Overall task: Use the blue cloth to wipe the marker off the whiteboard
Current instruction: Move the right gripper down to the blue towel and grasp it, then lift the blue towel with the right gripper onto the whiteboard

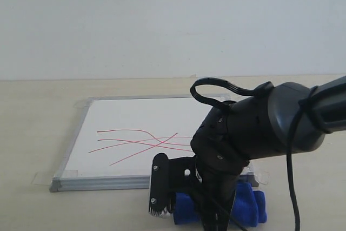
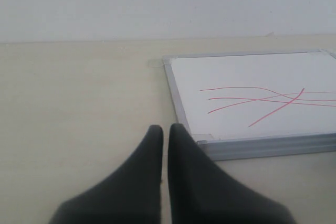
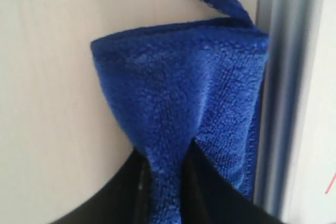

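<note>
Tabletop [image 3: 52, 103], blue cloth [image 3: 184, 93] in right tool [image 3: 165, 150]

No words, labels, brands or numbers can be read anywhere. The only marks are the red marker lines [image 1: 160, 143] on the whiteboard [image 1: 135, 114], a loose crossing scribble forming no letters or digits.

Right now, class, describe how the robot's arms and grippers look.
The right arm is bulky, rounded and glossy black, with a black cable looping over it. The right gripper and left gripper are matte black and tapering; the camera mount beside the right one shows a ribbed silver part.
</note>
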